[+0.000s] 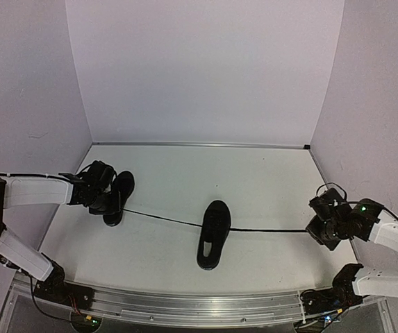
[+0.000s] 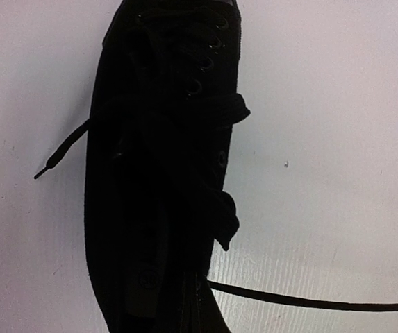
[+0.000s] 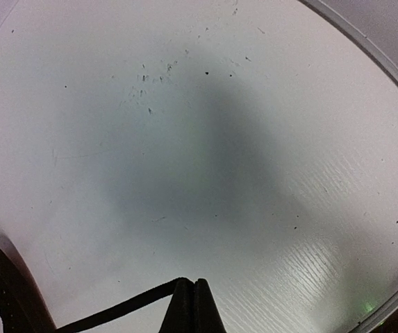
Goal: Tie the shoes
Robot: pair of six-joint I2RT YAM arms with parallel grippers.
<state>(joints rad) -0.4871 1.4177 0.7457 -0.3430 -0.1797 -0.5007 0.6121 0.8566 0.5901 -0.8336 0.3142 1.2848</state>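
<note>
Robot lab test cell, plain pale walls, white table, aluminium rail

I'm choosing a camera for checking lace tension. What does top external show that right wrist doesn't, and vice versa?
Only top external: the pair of small black lace-up shoes, left shoe and middle shoe, with the thin black lace taut between the left gripper and right gripper. Only right wrist: close-up of shut fingertips pinching the lace. Both: lace, white table, part of one shoe.

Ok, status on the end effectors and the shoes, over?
Both shut: right end effector on lace; left end effector grip hidden. Lace taut through centre shoe, no bow. Nearby: second shoe, beside left end effector.
</note>
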